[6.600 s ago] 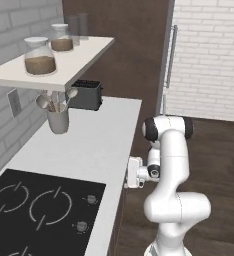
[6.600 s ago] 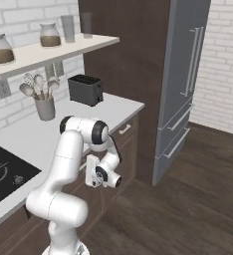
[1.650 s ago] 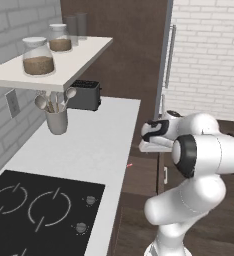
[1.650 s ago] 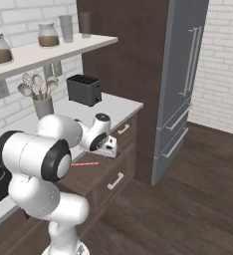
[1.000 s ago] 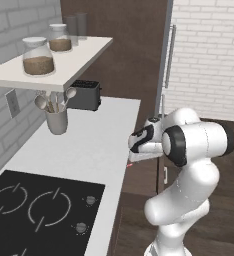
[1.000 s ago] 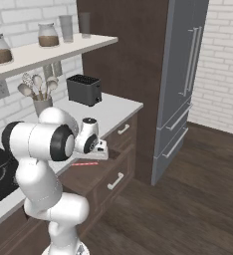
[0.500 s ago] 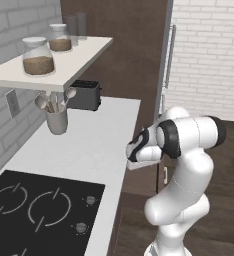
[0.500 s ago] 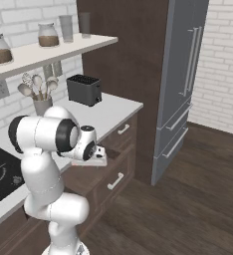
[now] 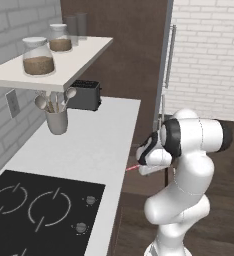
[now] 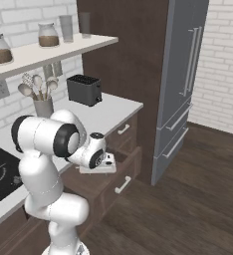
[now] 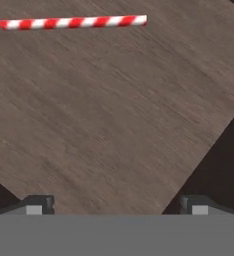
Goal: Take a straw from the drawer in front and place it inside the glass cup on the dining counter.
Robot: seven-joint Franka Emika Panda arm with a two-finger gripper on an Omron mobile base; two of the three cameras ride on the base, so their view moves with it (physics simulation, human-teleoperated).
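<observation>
The straw [image 11: 73,22], striped red and white, lies flat on the brown wooden floor of the drawer [image 11: 114,115], at the top of the hand view. My gripper [image 11: 116,204] hangs above that floor, open, with nothing between its dark fingertips [image 11: 39,203]; the straw is well clear of them. From the left base view a short red end of the straw [image 9: 132,168] pokes out beside the gripper [image 9: 148,169], just off the worktop's edge. In the right base view the gripper [image 10: 107,161] points down over the pulled-out drawer [image 10: 119,175]. The glass cup and the dining counter are out of view.
A white worktop [image 9: 96,145] carries a black hob [image 9: 34,207], a utensil pot [image 9: 57,120] and a black toaster [image 9: 84,95]. A shelf [image 9: 49,70] with jars hangs above. A tall dark cabinet panel [image 10: 123,45] and a grey fridge [image 10: 180,84] stand to the right.
The arm has folded in and the hand has turned down and risen above the drawer. The jaws have stayed open and the straw has moved outward with the drawer.
</observation>
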